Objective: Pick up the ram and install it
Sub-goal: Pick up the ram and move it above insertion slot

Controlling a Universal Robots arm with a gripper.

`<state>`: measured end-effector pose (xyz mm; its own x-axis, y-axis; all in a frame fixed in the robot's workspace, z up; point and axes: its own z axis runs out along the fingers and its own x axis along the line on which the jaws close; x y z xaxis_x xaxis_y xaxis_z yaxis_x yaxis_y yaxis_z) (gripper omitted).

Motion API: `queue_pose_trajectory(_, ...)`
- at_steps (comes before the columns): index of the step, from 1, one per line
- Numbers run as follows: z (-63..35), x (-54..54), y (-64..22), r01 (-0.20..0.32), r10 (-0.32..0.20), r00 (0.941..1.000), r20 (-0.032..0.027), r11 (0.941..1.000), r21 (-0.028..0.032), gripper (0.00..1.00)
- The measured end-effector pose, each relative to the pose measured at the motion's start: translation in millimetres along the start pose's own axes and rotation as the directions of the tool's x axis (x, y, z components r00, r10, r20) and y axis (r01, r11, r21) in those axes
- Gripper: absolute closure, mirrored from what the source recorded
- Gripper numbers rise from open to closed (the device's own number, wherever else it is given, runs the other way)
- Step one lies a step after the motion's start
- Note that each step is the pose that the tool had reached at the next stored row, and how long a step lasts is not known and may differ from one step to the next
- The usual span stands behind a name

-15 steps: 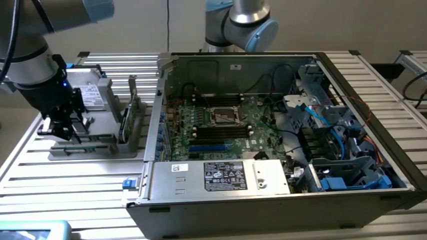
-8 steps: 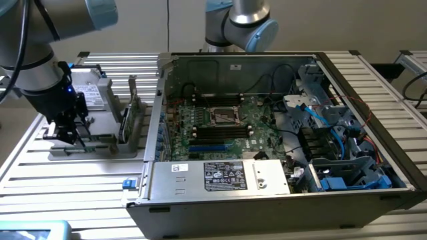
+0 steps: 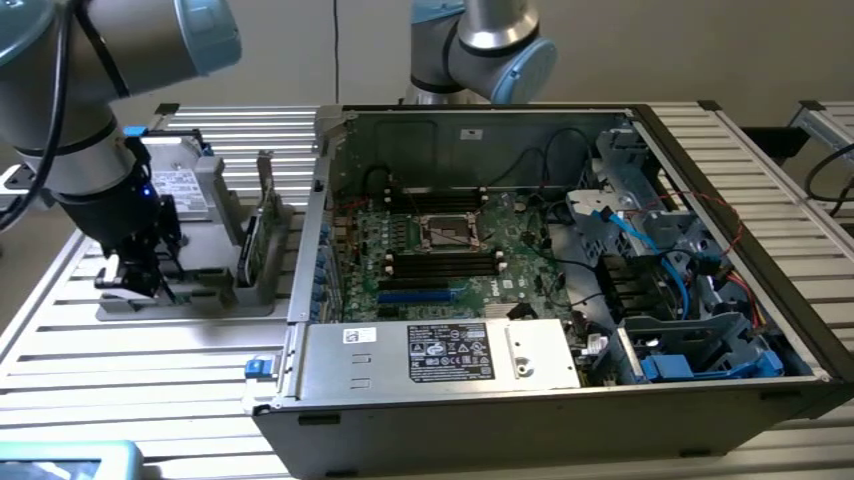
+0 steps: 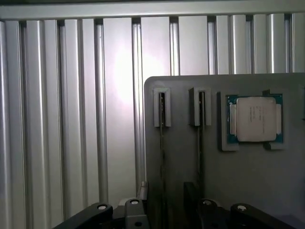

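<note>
Now the arm (image 3: 74, 130) hangs at the exterior view's left, gripper (image 3: 134, 285) pointing straight down over the tray (image 4: 248, 181), jaws apart either side of a ram (image 4: 162, 143).

table (image 4: 62, 119): ribbed shiny metal | holder (image 4: 248, 176): matt grey plastic | processor (image 4: 256, 118): dull metal lid

Tray (image 4: 238, 181) is grey, processor (image 4: 256, 119) silver, table (image 4: 71, 119) ribbed silver.

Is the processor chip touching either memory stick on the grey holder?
Apart. The wrist view shows the chip in its own pocket, with bare grey holder between it and the nearest memory stick.
</note>
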<state>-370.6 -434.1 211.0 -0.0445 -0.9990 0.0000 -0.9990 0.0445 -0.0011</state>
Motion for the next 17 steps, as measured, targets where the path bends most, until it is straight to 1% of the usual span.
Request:
queue_pose_trajectory(5, 7.5, 0.0, 0.0, 0.000, 0.000, 1.0000, 0.0000, 1.0000, 0.0000, 0.58)
queue_pose_trajectory(14, 14.4, 0.0, 0.1, 0.000, 0.000, 1.0000, -0.0001, 1.0000, -0.0002, 0.58)
queue_pose_trajectory(15, 14.6, 0.1, 0.1, 0.000, 0.000, 1.0000, -0.0002, 1.0000, -0.0003, 0.60)
queue_pose_trajectory(16, 14.7, 0.0, 0.0, 0.000, 0.000, 1.0000, -0.0001, 1.0000, -0.0002, 0.60)
queue_pose_trajectory(17, 14.7, 0.0, 0.0, 0.000, 0.000, 1.0000, -0.0001, 1.0000, -0.0002, 0.66)
